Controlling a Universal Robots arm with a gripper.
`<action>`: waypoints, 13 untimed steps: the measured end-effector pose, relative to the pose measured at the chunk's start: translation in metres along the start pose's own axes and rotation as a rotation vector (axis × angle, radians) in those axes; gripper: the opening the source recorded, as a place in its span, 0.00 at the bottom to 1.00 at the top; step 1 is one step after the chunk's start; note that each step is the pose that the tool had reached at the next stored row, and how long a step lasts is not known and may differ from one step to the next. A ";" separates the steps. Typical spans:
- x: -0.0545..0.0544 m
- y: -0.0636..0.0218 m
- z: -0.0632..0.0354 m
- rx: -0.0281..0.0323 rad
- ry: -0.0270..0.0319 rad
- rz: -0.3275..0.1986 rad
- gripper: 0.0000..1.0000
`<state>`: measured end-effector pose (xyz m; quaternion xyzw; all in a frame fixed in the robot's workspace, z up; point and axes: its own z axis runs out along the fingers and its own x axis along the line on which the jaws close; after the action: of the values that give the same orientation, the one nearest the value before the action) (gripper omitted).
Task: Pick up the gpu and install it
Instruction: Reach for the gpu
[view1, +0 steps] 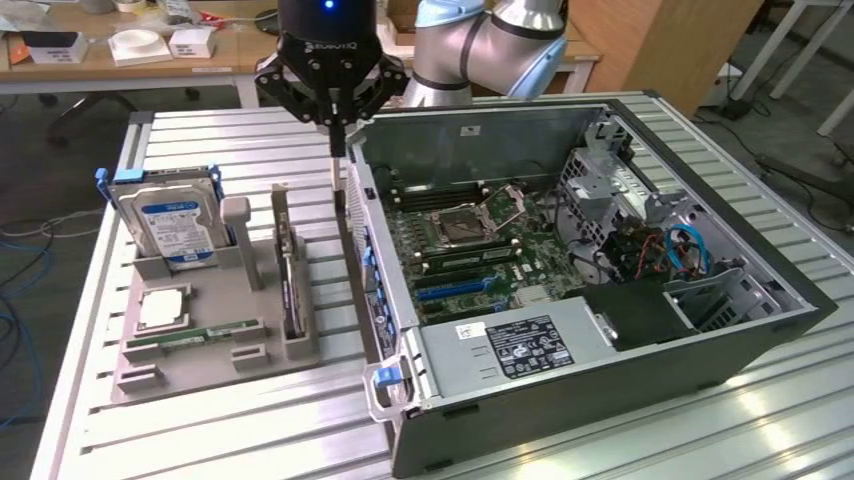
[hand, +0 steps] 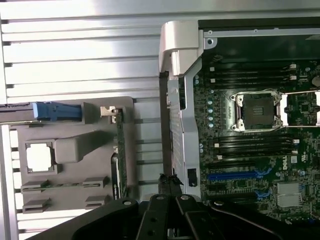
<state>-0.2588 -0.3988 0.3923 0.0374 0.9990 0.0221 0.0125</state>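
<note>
Black-linked claw (view1: 339, 195) is pressed fully shut, its slim metal fingertips together with nothing between them. I hang over the ribbed aluminium tabletop (view1: 200, 420), above the strip between the grey moulded plastic holder (view1: 200, 360) and the open dark steel computer case (view1: 601, 400).

The gpu (view1: 284, 280), a thin flat dark circuit card with a silvery end bracket, stands on edge in the holder's slot. It sits just beside and below my claw, toward the exterior view's left, untouched. Beyond it is the silver blue-labelled hard drive (view1: 174, 225), upright. On my other side lies the green motherboard (view1: 494, 250).
</note>
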 end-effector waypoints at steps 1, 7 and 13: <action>0.002 -0.0001 -0.0001 0.0001 0.0001 0.000 0.10; 0.013 -0.0010 -0.0001 0.0000 0.0000 0.000 0.10; 0.024 -0.0018 -0.0002 0.0001 0.0000 0.000 0.10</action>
<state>-0.2828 -0.3988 0.3919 0.0375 0.9990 0.0221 0.0125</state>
